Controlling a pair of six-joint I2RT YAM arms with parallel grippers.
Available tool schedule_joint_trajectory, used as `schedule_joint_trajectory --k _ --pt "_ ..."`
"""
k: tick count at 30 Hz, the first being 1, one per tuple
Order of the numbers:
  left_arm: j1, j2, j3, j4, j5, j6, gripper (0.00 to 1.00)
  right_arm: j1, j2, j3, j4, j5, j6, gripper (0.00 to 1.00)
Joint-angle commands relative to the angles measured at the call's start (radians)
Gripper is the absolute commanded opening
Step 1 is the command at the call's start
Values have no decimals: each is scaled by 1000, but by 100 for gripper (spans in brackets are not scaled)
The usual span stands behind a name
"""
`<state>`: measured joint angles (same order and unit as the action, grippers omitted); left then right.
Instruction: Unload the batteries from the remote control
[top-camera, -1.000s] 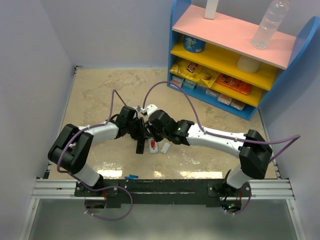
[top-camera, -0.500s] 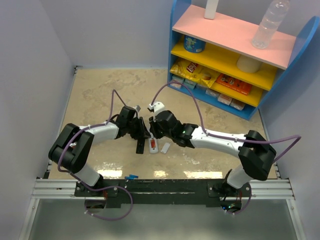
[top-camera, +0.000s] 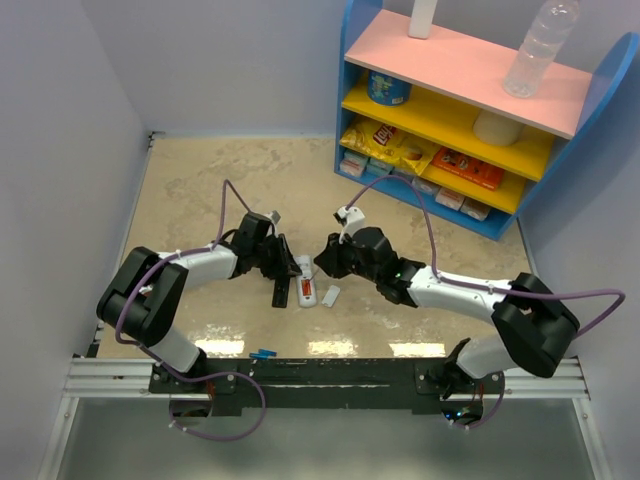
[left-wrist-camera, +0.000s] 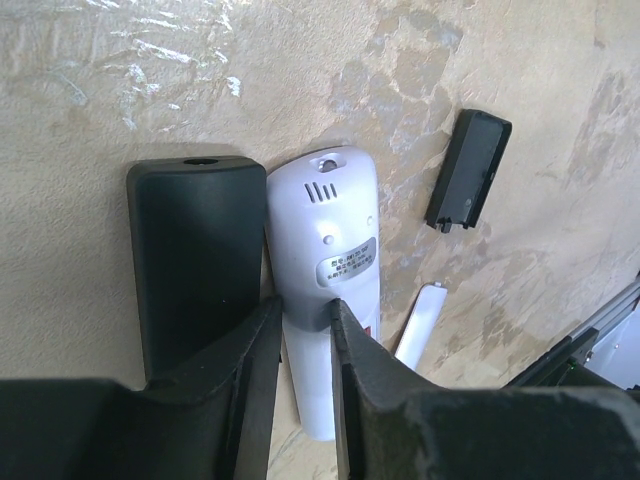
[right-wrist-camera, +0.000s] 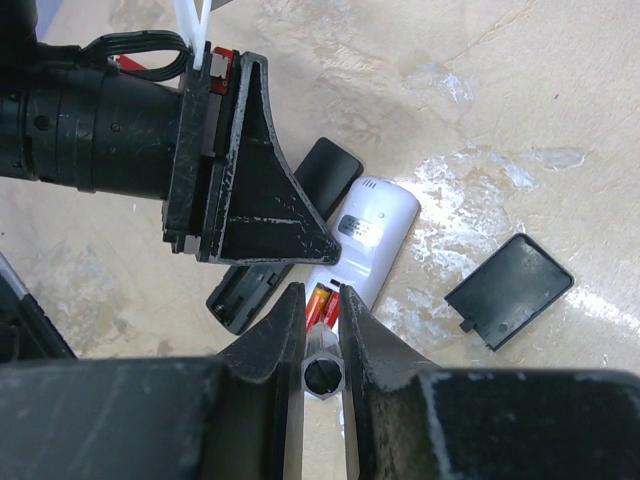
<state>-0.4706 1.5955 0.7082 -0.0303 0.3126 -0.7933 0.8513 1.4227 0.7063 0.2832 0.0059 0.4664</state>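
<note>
Pinching what looks like thin, stick-like tool, right gripper (top-camera: 325, 263) narrow, hovering near white plastic remote (left-wrist-camera: 330, 230); orange-red battery (right-wrist-camera: 318, 302) sitting inside it. Left gripper (left-wrist-camera: 303, 315) narrowly parted, poised over remote. Cell light, slick, rigid: grabbing mid-barrel advised.

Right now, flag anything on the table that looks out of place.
The black cover plate lies loose, apart from the black remote, and the white cover lies beside the white remote, whose open bay shows an orange-red battery. Nothing looks spilled or broken.

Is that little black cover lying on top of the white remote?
No, the black cover lies by itself, apart from the white remote.
</note>
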Motion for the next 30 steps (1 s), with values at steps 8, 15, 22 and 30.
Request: schedule_joint_trajectory --k 8,15,22,30 --pt "-10 43 -52 -53 -29 12 29 -52 -8 -148 -47 -78 37 0" --pt "-10 40 -61 -43 -29 9 29 -120 -22 -220 54 -145 66 0" --pt "-10 29 -67 -43 -29 6 29 -166 39 -271 172 -248 103 0" --pt "-8 30 -73 -36 -26 5 29 -219 53 -286 209 -306 110 0"
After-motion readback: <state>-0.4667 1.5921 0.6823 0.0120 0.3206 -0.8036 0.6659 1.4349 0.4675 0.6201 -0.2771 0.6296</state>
